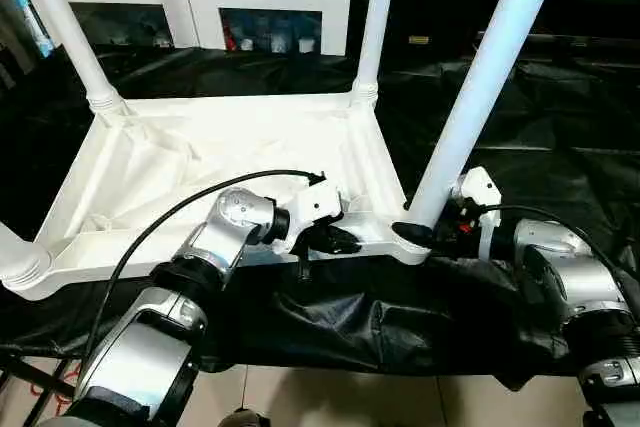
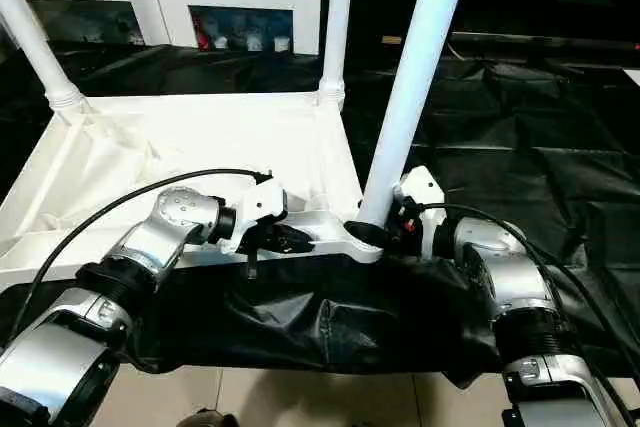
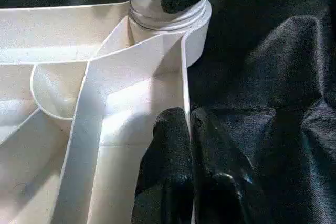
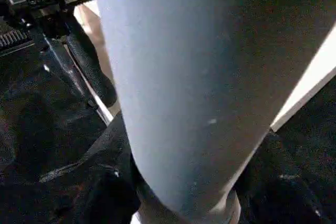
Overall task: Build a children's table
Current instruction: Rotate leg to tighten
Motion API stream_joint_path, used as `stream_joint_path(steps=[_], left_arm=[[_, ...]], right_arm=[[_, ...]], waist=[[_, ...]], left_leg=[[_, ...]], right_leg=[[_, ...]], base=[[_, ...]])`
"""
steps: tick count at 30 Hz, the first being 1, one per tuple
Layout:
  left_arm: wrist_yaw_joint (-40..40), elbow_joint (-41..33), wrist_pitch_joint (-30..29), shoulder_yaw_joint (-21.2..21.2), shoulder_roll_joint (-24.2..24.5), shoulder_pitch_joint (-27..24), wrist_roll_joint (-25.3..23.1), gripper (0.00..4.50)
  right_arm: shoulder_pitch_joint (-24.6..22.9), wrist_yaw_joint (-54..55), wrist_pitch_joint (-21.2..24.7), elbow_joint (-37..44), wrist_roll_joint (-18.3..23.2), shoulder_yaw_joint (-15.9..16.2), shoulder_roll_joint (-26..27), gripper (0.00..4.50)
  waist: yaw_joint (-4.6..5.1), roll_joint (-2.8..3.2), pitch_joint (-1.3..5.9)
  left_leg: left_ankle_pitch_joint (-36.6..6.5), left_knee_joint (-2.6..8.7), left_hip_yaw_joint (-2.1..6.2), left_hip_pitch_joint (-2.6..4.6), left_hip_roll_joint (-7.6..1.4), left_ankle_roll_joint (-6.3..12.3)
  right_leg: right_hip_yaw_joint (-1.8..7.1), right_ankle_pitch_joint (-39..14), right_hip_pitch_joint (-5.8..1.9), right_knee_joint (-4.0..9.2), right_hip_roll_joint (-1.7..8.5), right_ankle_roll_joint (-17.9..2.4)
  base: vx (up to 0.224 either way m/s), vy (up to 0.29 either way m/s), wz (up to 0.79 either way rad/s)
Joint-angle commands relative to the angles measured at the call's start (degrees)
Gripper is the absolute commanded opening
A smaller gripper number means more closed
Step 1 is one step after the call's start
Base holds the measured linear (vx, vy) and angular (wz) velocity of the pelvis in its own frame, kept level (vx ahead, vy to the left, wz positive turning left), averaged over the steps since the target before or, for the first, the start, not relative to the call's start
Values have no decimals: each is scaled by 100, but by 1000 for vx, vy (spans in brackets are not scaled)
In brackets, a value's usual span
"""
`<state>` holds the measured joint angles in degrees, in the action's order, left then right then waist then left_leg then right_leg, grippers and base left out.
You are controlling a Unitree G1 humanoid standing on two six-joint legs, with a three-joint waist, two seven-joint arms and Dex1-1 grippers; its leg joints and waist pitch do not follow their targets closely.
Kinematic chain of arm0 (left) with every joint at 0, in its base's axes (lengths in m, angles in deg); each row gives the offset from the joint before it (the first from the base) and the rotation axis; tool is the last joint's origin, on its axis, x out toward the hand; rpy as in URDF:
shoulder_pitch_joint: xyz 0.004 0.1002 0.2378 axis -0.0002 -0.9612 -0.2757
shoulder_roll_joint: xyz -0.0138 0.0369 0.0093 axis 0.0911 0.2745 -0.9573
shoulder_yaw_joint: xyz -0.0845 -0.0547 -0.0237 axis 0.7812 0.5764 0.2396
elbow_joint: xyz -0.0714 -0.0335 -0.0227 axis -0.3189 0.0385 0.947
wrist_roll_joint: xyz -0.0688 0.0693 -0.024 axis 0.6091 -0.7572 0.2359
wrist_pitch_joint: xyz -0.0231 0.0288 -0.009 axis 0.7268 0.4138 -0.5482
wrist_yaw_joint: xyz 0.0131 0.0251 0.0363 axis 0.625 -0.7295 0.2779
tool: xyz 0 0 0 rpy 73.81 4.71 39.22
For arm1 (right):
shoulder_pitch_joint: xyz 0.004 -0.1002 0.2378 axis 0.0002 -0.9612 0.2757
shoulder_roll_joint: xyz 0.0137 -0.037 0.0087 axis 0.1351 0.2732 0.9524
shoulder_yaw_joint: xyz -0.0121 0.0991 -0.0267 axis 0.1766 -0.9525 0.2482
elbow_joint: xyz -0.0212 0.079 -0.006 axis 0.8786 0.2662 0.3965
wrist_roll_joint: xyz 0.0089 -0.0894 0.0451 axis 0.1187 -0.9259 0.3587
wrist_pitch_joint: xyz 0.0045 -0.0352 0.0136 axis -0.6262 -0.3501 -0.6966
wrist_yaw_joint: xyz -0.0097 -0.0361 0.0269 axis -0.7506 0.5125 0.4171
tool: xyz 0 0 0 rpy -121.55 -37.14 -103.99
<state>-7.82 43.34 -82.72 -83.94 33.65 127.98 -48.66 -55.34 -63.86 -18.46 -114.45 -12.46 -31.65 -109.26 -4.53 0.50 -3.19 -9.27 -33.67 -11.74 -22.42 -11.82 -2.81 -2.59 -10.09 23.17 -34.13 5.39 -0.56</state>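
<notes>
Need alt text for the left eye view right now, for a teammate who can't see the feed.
The upturned white tabletop lies on black sheeting with its legs pointing up. The left gripper pinches the tabletop's near rim, while the right gripper is at the base of the near right leg in its corner socket.

2 head views look forward and down over silver forearms at the upturned tabletop (image 1: 200, 162) from slightly offset spots. Each wrist view looks close along its gripper; all 4 share the near corner leg (image 2: 412, 87).
</notes>
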Motion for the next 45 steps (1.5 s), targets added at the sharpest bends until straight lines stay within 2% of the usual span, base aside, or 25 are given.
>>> stream_joint_path(steps=[1,3,4,5,6,8,10,11,12,15,17,19,20,21,23,25,29,31,33,35,38,40,41,43,45], left_arm=[[172,-26,-30,-48,-59,41,-36,0],[601,106,-160,42,-168,134,-79,0],[748,152,-186,64,-205,167,-101,0],[1050,264,-275,107,-308,247,-132,0],[1268,345,-342,136,-382,304,-155,0],[1776,524,-426,220,-550,427,-183,0],[2040,614,-465,256,-647,495,-196,0],[2109,635,-470,264,-671,511,-201,0],[2384,712,-505,303,-798,577,-196,0],[2604,759,-513,338,-955,644,-165,0],[2594,791,-465,325,-1003,665,-171,0],[2365,742,-317,256,-936,615,-190,0],[2287,725,-273,234,-909,596,-195,0],[2082,672,-145,215,-836,536,-163,0],[1871,600,-98,192,-741,470,-134,0],[1515,487,-6,161,-616,380,-68,0],[1079,357,80,129,-467,296,6,0],[701,268,162,104,-350,231,69,0],[370,228,250,59,-208,186,82,0],[255,221,272,44,-154,174,84,0],[-229,129,279,0,55,134,148,0],[-331,110,296,-7,105,131,160,0],[-456,96,303,-14,168,133,176,0],[-559,78,291,-7,223,135,190,0],[-632,60,285,3,262,132,199,0]], right_arm=[[-12,199,139,-185,-62,72,132,202],[-7,720,150,-362,-149,11,358,201],[16,951,135,-458,-206,-11,438,200],[126,1758,89,-798,-339,-131,697,200],[205,2291,82,-1032,-401,-227,878,200],[308,3004,83,-1336,-401,-376,1191,198],[377,3402,66,-1497,-430,-418,1366,198],[395,3504,62,-1535,-450,-416,1408,196],[525,4141,60,-1755,-596,-395,1632,196],[734,4496,-30,-1996,-649,-374,2006,196],[849,4444,-296,-2102,-808,-204,2176,196],[888,4090,-338,-2065,-658,-243,2218,251],[899,3995,-321,-2052,-588,-285,2221,265],[910,3708,-319,-2014,-462,-346,2148,267],[907,3350,-304,-1954,-377,-355,1998,285],[830,2713,-284,-1784,-402,-163,1753,313],[746,1992,-359,-1647,-447,-16,1445,316],[634,1311,-307,-1454,-379,68,1185,316],[490,589,-152,-1220,-304,210,876,316],[443,364,-116,-1156,-289,260,769,316],[334,-260,-31,-1020,-236,355,508,316],[319,-396,28,-985,-218,383,469,316],[303,-571,118,-936,-191,420,425,316],[289,-680,157,-889,-190,441,392,283],[282,-710,211,-844,-172,437,389,283]], waist=[[31,-44,429],[65,-38,412],[90,-52,401],[102,-60,396],[169,-28,368],[261,-27,375],[299,-33,368],[312,-20,373],[324,-10,374],[369,-13,376],[388,-26,377],[410,-57,375],[410,-45,381],[415,-61,380],[418,-85,402],[404,-78,415],[359,-74,450],[330,-66,436],[248,-69,422],[191,-37,405],[162,-57,383],[153,-40,368],[152,-41,371],[135,-42,372],[122,-49,382]], left_leg=[[-1204,350,55,159,-150,393],[-1273,361,58,155,-143,332],[-1449,380,67,170,-131,257],[-1520,380,68,180,-127,222],[-1677,404,78,181,-120,107],[-1995,430,128,210,-106,-111],[-2146,426,118,229,-97,-76],[-2154,427,126,216,-101,-69],[-2155,442,138,196,-99,-78],[-2286,437,135,213,-82,-85],[-2319,432,138,205,-82,-69],[-2299,437,135,178,-81,19],[-2254,438,138,171,-83,38],[-2213,441,134,160,-88,95],[-1973,433,129,122,-99,185],[-1780,409,111,115,-101,269],[-1200,357,81,108,-117,528],[-1167,355,67,115,-123,591],[-1195,352,51,131,-146,627],[-1387,380,49,156,-165,525],[-1730,402,56,189,-168,322],[-1921,434,73,191,-173,208],[-1941,436,77,195,-176,184],[-1937,438,79,195,-174,152],[-1846,438,79,191,-173,147]], right_leg=[[137,-816,-264,351,233,-1395],[141,-924,-240,361,241,-1390],[132,-1239,-241,404,239,-1317],[134,-1382,-236,418,241,-1279],[143,-1686,-199,439,243,-1227],[123,-2235,-196,498,247,-1014],[133,-2337,-162,549,236,-952],[137,-2309,-163,538,238,-952],[127,-2290,-175,533,231,-936],[123,-2344,-142,562,226,-918],[125,-2342,-135,558,236,-933],[125,-2289,-159,561,227,-920],[127,-2233,-170,549,231,-933],[129,-2150,-175,552,231,-962],[133,-1776,-222,495,235,-1063],[139,-1446,-245,460,238,-1183],[142,-528,-282,352,241,-1497],[128,-458,-287,348,230,-1564],[122,-508,-303,356,217,-1562],[125,-790,-266,373,223,-1534],[132,-1355,-249,420,238,-1442],[138,-1705,-222,450,240,-1319],[138,-1734,-218,447,242,-1303],[146,-1792,-209,456,251,-1266],[147,-1672,-212,439,248,-1284]], base=[[0,0,0],[0,0,0],[0,0,0],[0,0,0],[0,0,0],[0,0,0],[0,0,0],[0,0,0],[0,0,0],[0,0,0],[0,0,0],[0,0,0],[0,0,0],[0,0,0],[0,0,0],[0,0,0],[0,0,0],[0,0,0],[0,0,0],[0,0,0],[0,0,0],[0,0,0],[0,0,0],[0,0,0],[0,0,0]])
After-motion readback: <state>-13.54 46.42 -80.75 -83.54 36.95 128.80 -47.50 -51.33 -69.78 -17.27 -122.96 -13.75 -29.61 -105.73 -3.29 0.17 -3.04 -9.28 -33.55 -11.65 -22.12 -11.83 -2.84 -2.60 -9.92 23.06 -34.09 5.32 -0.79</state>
